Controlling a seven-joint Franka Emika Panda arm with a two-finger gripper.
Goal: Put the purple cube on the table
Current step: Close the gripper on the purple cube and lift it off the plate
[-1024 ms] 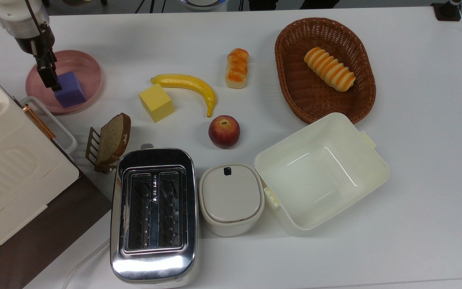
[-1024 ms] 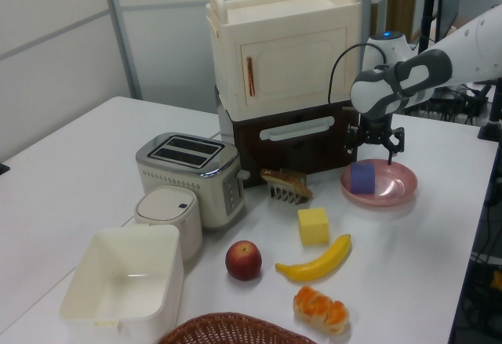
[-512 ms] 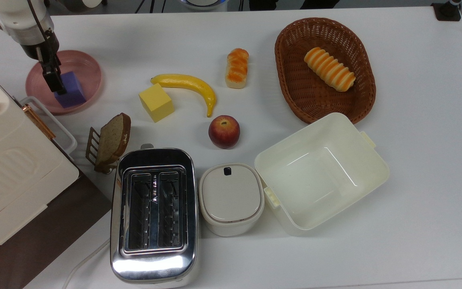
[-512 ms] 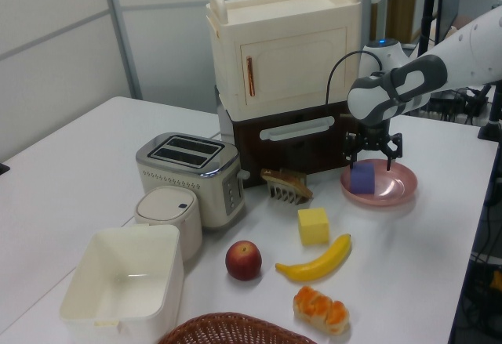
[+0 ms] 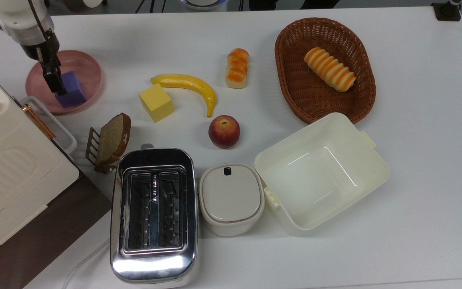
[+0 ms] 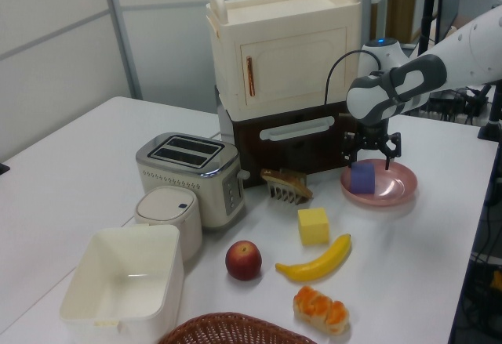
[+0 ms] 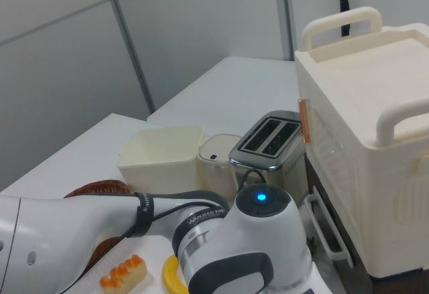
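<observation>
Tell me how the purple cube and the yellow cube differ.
The purple cube sits in the pink plate; the yellow cube sits on the bare table. The gripper is still above the purple cube, its fingers open; nothing is at the yellow cube, which lies beside the banana. Both look alike in size and shape.

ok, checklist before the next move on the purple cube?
1. Cube sitting flat in the plate: ok.
2. Gripper centred over the cube, one finger on each side in the left view: not yet, it sits too far right.
3. Jaws open wider than the cube: ok.
4. Fingertips low enough on the cube's sides for a firm grip: not yet.
5. Bare table to set it down, on the top view's right of the plate: ok.
6. Path there free of the yellow cube and banana: ok if it stays above them in the top view.
</observation>
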